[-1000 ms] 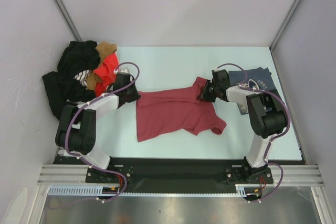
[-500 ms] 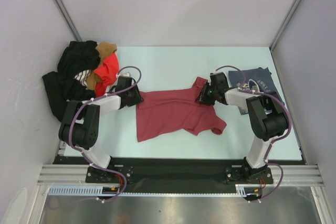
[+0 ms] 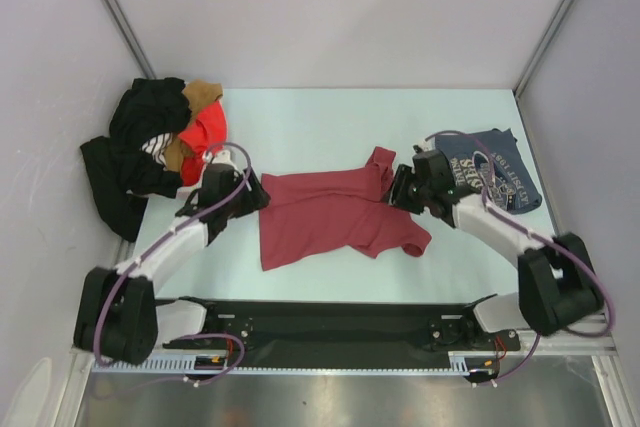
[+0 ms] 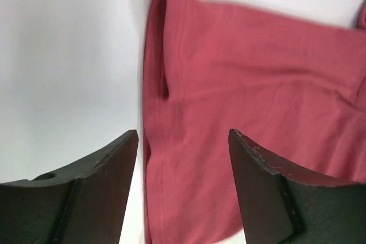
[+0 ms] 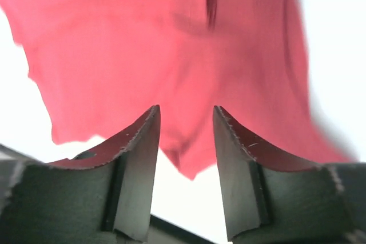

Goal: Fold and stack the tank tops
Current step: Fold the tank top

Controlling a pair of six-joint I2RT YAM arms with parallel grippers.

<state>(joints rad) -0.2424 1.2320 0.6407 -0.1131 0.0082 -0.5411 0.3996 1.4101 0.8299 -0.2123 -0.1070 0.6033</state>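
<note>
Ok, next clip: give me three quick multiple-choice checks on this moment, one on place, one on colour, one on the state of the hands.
1. Where on the table does the blue-grey top lie?
A. near left corner
B. centre
C. far right

2. What colour is the garment between the left hand and the right hand?
A. black
B. maroon
C. white

3. How do the two hands stand?
A. both open, gripping nothing
B. both shut on cloth
C. left shut, right open

Answers:
1 C: in the top view it lies at the far right, beyond the right hand.
2 B: the maroon top lies spread between them.
3 A: each wrist view shows the fingers apart with no cloth pinched.
</note>
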